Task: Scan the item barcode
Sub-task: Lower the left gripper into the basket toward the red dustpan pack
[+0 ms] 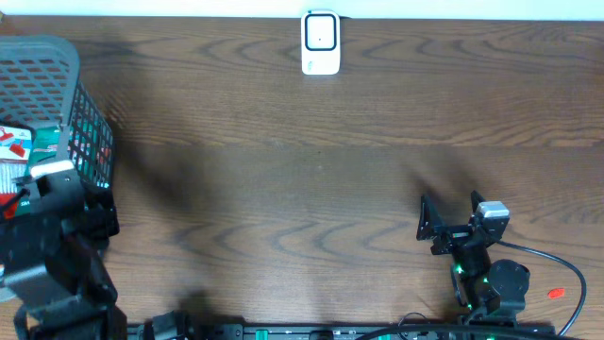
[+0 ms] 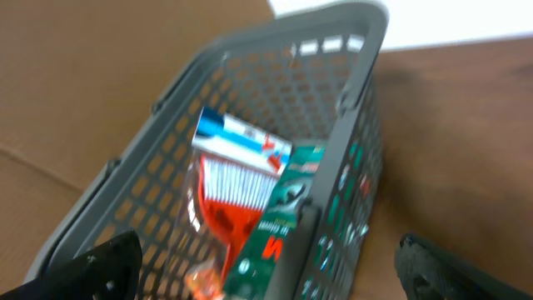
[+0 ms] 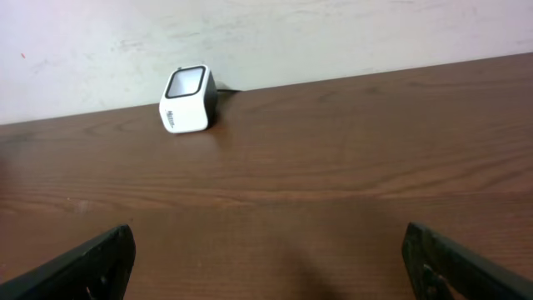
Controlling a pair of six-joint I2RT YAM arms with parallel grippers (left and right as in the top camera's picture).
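1. Stock for scanning, a red-and-white packet point(image 2: 237, 175) and a green packet point(image 2: 279, 229), lies inside the grey plastic mesh basket point(image 2: 366, 33) at the table's left edge; blur probably hides any barcode.
2. Left gripper point(image 2: 275, 265) hangs near the basket, jaws spread wide, holding nothing.
3. Right gripper point(image 3: 279, 262) sits low over the dark brown wooden table point(image 1: 283, 142), jaws wide apart, empty.
4. White box-shaped barcode scanner point(image 1: 321, 42) stands at the table's far edge, well apart from both grippers.

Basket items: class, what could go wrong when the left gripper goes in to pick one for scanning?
The packets overlap, so the open left gripper may pinch two.
A finger could snag the basket wall.
The scanner stands far across the table; a weak grip may drop the item.
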